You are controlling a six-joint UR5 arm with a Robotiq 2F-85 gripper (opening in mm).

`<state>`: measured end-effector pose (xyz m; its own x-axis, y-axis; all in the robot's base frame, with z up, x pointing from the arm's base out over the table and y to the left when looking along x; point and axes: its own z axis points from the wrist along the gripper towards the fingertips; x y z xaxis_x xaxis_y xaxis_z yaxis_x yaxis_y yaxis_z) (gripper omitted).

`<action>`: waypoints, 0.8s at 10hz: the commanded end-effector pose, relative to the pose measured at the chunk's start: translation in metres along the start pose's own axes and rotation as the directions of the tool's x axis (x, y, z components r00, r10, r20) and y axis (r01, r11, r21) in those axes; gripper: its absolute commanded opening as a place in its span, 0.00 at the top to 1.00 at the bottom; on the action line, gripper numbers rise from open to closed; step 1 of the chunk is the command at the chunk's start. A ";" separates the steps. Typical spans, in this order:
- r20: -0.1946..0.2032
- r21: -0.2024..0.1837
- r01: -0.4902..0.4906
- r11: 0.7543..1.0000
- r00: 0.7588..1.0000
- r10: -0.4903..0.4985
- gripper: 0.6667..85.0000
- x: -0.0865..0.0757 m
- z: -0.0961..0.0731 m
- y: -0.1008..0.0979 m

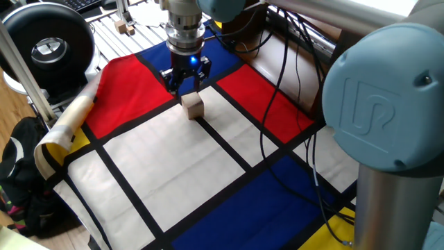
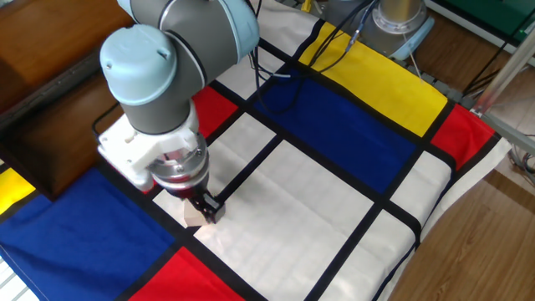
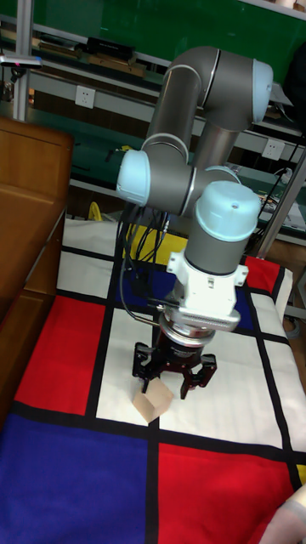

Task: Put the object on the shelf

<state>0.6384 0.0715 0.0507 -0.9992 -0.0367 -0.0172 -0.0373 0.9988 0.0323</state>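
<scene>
Tool (image 3: 172, 376) spread wide just above cube (image 3: 153, 400)
</scene>
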 end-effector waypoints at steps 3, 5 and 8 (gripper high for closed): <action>0.007 0.041 0.384 0.923 0.923 -0.384 0.23 -0.007 -0.008 -0.002; 0.019 0.027 0.465 0.885 0.885 -0.466 0.19 -0.005 -0.006 0.002; 0.053 0.010 0.524 0.852 0.850 -0.524 0.19 -0.004 0.001 0.013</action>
<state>0.6418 0.0766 0.0530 -0.8731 -0.4845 -0.0536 -0.4850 0.8745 -0.0039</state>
